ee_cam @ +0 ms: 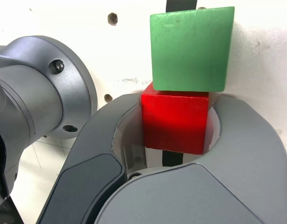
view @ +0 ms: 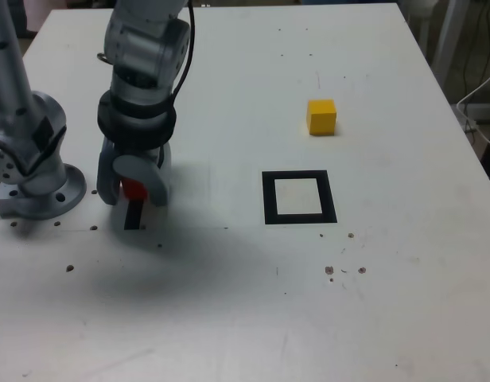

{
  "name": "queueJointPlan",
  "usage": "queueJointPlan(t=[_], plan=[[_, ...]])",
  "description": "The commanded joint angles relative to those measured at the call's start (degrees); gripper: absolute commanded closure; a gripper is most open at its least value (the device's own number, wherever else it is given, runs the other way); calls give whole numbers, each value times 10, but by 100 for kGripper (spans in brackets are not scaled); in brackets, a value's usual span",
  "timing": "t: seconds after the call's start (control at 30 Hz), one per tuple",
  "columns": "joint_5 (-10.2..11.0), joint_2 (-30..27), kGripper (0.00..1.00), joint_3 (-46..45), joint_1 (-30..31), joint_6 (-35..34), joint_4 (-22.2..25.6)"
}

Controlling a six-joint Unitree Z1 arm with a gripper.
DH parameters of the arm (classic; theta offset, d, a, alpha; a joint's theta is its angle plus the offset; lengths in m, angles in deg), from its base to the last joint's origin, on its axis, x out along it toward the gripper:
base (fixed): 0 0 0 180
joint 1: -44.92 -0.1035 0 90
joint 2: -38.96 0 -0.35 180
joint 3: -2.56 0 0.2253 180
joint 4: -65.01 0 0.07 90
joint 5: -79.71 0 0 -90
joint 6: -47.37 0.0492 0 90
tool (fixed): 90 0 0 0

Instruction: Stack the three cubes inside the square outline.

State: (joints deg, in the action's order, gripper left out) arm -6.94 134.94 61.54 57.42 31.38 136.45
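Note:
My gripper stands low over the table at the exterior view's left, its jaws closed against both sides of the red cube. In the wrist view the red cube fills the gap between the fingers. The green cube lies just beyond it, touching it; in the exterior view the gripper hides the green cube. The yellow cube sits alone at the exterior view's right, farther back. The square outline, a black frame with a white centre, lies in front of the yellow cube with nothing in it.
A short black strip runs on the table under the gripper and the red cube. The arm's grey base stands at the exterior view's far left. Small holes and marks dot the white tabletop.

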Motion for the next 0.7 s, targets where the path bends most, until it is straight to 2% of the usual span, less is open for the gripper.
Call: queueJointPlan(t=[0.0, 0.17, 0.43, 0.67], plan=[[-1, -4, 69, 4, -1, 2, 1], [-7, -10, 72, 14, -1, 4, 15], [-15, -24, 72, 32, 3, 3, 47], [-17, -29, 72, 99, 36, 1, 88]])
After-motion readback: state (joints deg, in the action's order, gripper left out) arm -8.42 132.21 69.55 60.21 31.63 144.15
